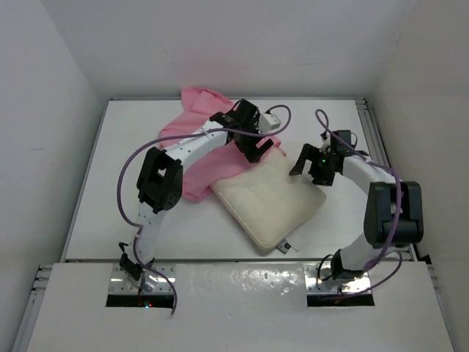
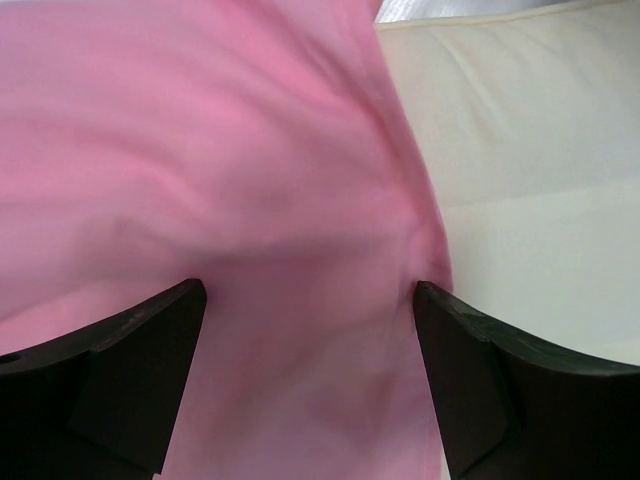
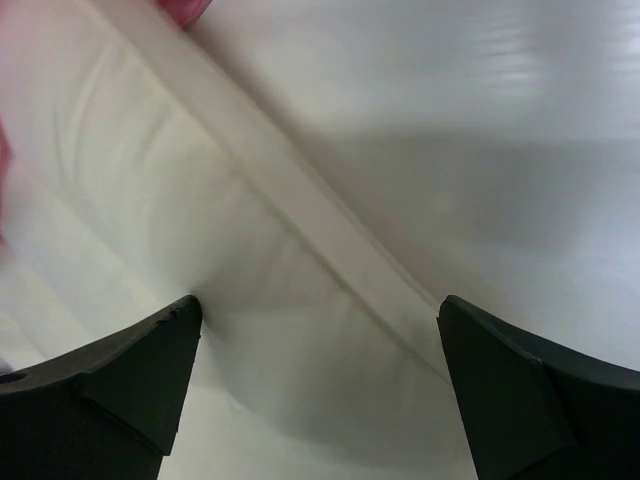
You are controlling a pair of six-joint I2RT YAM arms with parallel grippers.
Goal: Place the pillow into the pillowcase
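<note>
The cream-white quilted pillow (image 1: 267,202) lies slantwise at mid-table, its small tag (image 1: 286,247) at the near corner. The pink satin pillowcase (image 1: 196,121) is crumpled at the back left and drapes over the pillow's far-left end. My left gripper (image 1: 256,152) is open right over that overlap. In the left wrist view pink fabric (image 2: 250,150) fills the space between the spread fingers of the gripper (image 2: 310,290), with pillow (image 2: 520,130) to the right. My right gripper (image 1: 302,163) is open over the pillow's far-right edge. The right wrist view shows the gripper (image 3: 320,305) straddling the pillow seam (image 3: 300,220).
The white table (image 1: 132,213) is walled on the left, back and right. Metal rails (image 1: 370,128) run along its right side. Purple cables loop off both arms. Bare table (image 3: 480,120) shows beyond the pillow's edge.
</note>
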